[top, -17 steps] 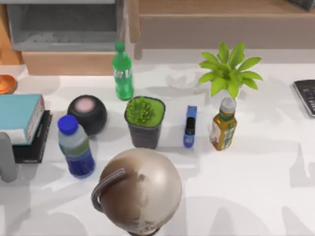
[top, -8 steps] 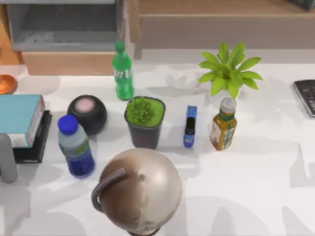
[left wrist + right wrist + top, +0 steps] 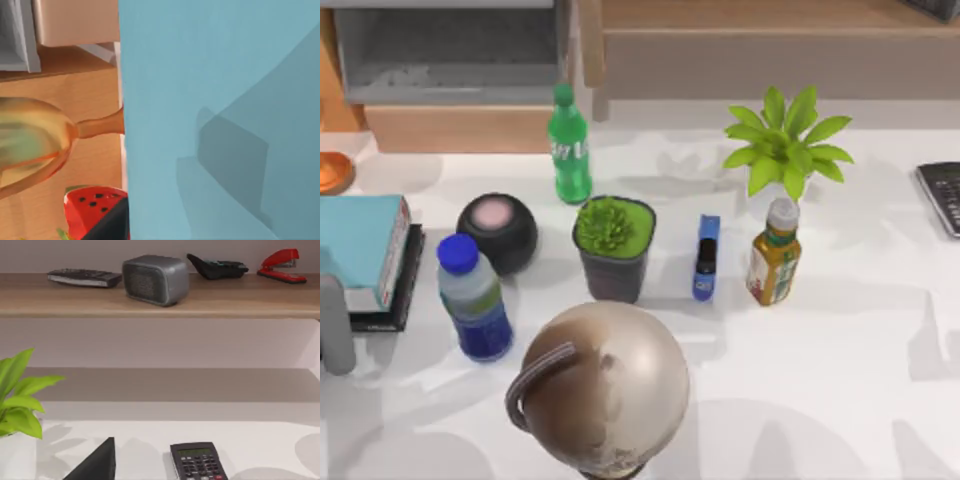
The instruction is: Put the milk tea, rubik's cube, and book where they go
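- Book (image 3: 355, 240) step in hand: teal cover sits tilted atop the thin black book (image 3: 395, 300)
- I cannot tell my left gripper's state
- Next: lift it clear

An office desk: calculator (image 3: 198, 460), red stapler (image 3: 280, 264), globe (image 3: 605, 388) and stacked books (image 3: 365, 255) suggest it.

Overhead view; two low wrist views
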### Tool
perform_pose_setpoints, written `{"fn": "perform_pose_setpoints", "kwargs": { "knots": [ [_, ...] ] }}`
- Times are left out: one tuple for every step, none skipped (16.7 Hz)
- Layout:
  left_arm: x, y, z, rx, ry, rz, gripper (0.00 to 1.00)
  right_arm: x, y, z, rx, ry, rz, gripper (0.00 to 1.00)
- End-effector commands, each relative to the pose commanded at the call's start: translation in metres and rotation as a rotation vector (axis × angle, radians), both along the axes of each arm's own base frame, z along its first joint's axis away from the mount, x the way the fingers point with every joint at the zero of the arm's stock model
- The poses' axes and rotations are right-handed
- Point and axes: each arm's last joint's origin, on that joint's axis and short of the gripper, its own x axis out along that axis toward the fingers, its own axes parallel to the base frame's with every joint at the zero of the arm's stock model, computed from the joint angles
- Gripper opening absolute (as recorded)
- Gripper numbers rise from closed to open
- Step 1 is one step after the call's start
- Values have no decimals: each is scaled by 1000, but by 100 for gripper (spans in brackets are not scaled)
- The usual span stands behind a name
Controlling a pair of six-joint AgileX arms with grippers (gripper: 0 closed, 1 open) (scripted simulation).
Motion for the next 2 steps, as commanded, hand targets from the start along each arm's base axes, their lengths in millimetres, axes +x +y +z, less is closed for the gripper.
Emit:
{"fn": "perform_pose_setpoints", "kwargs": {
  "knots": [
    [0, 0, 0, 0, 0, 0, 100, 0, 0, 0, 0, 0, 0, 100],
    [0, 0, 0, 0, 0, 0, 100, 0, 0, 0, 0, 0, 0, 100]
  ]
}}
